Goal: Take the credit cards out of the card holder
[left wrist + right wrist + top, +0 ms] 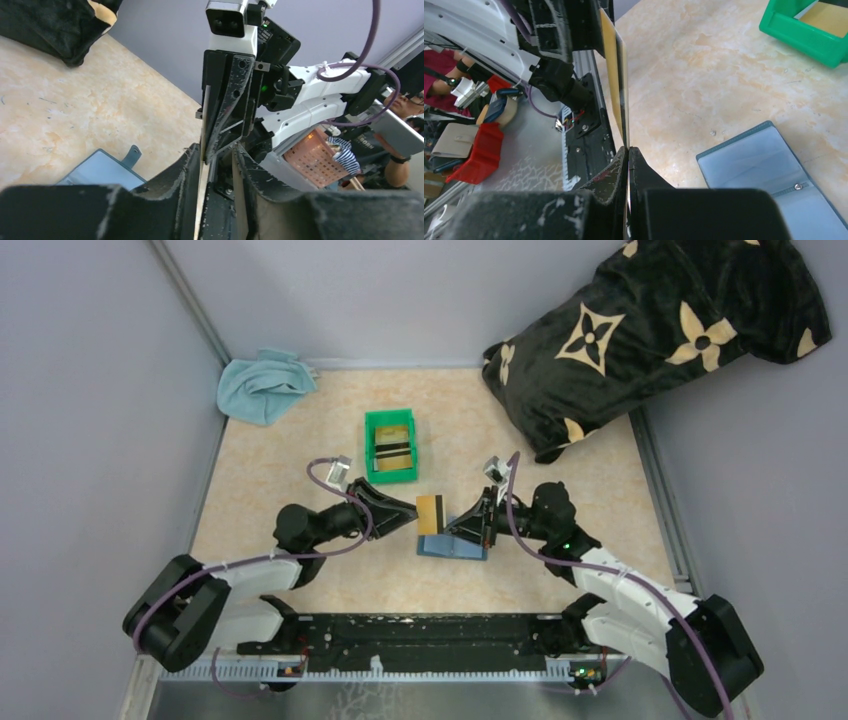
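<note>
Both arms reach in low from the near edge of the desk and meet nose to nose around its middle, forearms stretched toward each other. The right gripper is pinched tight on one end of the tan card, which is held flat in the air between the two. The left gripper has its fingers parted a little around the card's other end. The card runs along one finger, but I can't make out whether it presses there. The card holder lies open and flat on the desk right under the right gripper, which partly covers it from above. Further back, in the green bin, something tan with a dark stripe shows, too small to name.
</note>
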Robot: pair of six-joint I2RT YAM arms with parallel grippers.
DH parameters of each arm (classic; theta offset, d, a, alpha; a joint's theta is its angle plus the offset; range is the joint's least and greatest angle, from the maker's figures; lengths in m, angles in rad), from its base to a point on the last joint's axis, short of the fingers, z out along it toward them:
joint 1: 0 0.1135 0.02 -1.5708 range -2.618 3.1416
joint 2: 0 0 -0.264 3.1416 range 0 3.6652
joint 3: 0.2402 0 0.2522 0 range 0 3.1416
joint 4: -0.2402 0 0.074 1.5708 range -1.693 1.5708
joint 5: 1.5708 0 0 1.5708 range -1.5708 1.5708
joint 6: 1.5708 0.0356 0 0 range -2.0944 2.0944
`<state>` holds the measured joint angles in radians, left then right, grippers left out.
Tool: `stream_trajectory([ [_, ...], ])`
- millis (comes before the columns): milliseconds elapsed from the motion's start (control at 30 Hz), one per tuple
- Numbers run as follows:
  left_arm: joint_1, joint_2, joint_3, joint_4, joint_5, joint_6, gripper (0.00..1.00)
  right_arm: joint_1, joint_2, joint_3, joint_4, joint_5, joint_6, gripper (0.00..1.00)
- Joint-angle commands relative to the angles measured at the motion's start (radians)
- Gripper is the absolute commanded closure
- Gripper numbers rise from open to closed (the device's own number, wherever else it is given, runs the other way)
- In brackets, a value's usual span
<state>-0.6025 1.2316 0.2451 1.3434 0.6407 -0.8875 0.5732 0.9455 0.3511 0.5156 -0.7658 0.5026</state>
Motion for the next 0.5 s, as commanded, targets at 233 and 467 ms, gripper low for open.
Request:
stream_trajectory([
  [233,0.022,-0.267,0.030,-0.451,-0.146,0.263,0.40,-0.006,0.046,0.221,-0.306,-0.020,-0.231,1.00],
  [467,0.030,-0.327,0.130,-0.707,-0.167,0.448,0.34,0.033,0.053,0.231,-0.337,-0.112,-0.224,1.00],
])
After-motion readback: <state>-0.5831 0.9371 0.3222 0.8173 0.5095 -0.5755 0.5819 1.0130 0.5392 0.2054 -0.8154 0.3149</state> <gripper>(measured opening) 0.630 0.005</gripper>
